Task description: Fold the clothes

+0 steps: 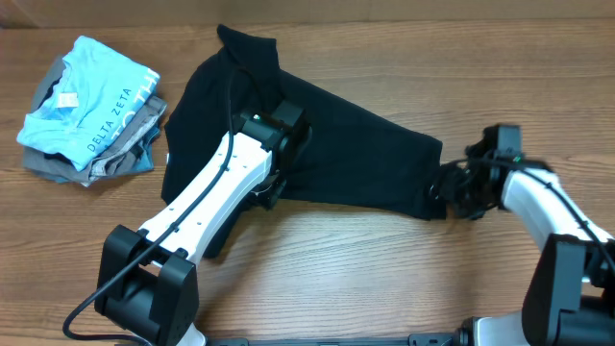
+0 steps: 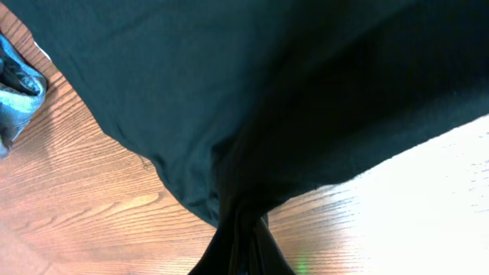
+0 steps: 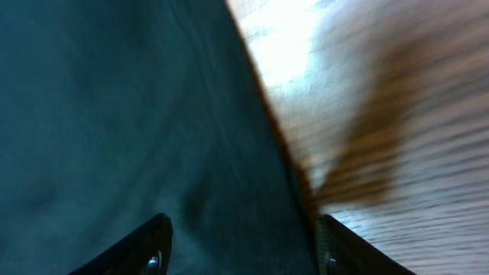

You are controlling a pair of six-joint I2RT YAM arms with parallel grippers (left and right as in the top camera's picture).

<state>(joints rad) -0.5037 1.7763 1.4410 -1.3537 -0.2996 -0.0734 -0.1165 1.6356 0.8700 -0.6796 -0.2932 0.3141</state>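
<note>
The clothes are a black T-shirt [image 1: 356,144] lying spread and rumpled across the middle of the table. My left gripper [image 1: 286,127] sits over its middle, shut on a bunch of the fabric. In the left wrist view the cloth [image 2: 252,92] gathers into a twisted neck [image 2: 241,241] that runs down to the fingers. My right gripper [image 1: 450,187] is at the shirt's right edge. In the right wrist view this gripper [image 3: 243,244] stands open, its fingertips [image 3: 157,233] apart over the shirt's hem [image 3: 229,191], one over cloth and one near the wood.
A pile of other garments lies at the back left: a light blue one printed "DELTA ZETA" [image 1: 91,101] on top of grey ones [image 1: 58,165]. Its blue edge [image 2: 15,84] shows in the left wrist view. Bare wood table [image 1: 384,279] runs along the front.
</note>
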